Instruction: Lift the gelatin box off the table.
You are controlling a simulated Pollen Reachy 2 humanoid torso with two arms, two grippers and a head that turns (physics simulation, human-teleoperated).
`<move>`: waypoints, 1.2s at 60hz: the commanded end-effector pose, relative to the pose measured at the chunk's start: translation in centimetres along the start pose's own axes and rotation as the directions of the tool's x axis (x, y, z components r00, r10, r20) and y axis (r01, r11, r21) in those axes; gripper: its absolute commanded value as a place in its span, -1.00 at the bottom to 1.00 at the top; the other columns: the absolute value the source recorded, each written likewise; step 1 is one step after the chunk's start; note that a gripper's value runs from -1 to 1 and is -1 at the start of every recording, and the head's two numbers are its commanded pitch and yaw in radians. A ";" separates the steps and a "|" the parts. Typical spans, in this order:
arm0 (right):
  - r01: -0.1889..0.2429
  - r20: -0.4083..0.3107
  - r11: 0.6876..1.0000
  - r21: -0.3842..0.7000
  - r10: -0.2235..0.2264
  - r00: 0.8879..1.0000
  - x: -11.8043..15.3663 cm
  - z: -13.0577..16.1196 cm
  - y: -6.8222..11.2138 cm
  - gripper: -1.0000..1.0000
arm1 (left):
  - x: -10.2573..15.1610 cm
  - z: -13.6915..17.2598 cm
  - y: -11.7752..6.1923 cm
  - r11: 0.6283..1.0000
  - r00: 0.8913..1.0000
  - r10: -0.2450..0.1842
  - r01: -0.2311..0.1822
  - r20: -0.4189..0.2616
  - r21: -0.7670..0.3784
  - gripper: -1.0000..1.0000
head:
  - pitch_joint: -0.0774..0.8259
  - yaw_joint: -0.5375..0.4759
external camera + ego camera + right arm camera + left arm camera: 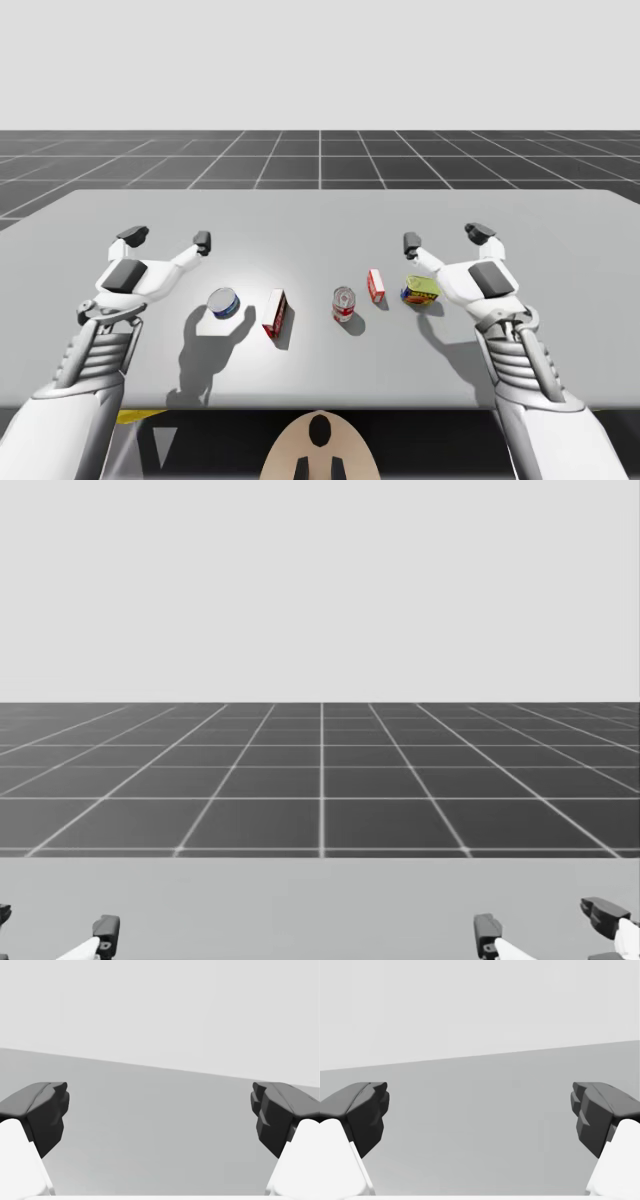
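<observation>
**Lift not yet begun: both pincers wide apart, box untouched**

High view: the pale, matte surface [320, 215] carries a row of five things just below the frame's centre. The likely gelatin carton is the small red box [375, 286], right of centre, standing on the surface. It sits between a red-and-white can [343, 304] and a squat yellow-green tin [421, 290]. Further left stand a larger red-and-white box [275, 313], which could be mistaken for it, and a blue can [224, 302]. My left pincer [168, 238] at centre left and my right pincer [446, 237] at centre right are both spread wide and hold nothing. The right one is nearer the small red box. Reach, grasp and lift all remain.

Head view: the dark tips of the left pincer [52, 925] and right pincer [545, 920] poke up from the bottom corners, below a dark gridded floor [320, 780].

Left wrist view: blocky black fingers [367, 1112] stand far apart, with bare smooth surface ahead.

Right wrist view: the fingers [47, 1112] are just as splayed, with nothing between them.
</observation>
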 end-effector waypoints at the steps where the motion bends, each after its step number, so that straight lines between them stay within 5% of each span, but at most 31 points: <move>1: -0.007 -0.007 1.000 0.007 0.007 1.000 -0.1 0.2 0.2 -1.00 | -0.1 0.0 -0.1 1.000 1.000 -0.011 0.011 0.002 0.001 -1.00 | -0.80 0.07; 13: -0.014 0.011 1.000 0.016 0.014 1.000 0.1 0.2 0.1 -1.00 | -0.1 0.0 -0.1 1.000 1.000 -0.018 0.018 0.003 0.004 -1.00 | -0.64 0.07; 38: -0.029 0.014 1.000 0.002 0.029 0.999 0.1 0.1 0.1 -1.00 | -0.4 -0.1 -0.1 0.998 0.999 -0.053 0.053 0.003 0.021 -1.00 | 0.11 0.00; 72: -0.034 0.020 0.999 0.003 0.034 0.999 0.2 0.0 0.3 -1.00 | -0.1 -0.1 -0.3 0.999 0.999 -0.052 0.052 0.013 0.011 -1.00 | 0.58 -0.35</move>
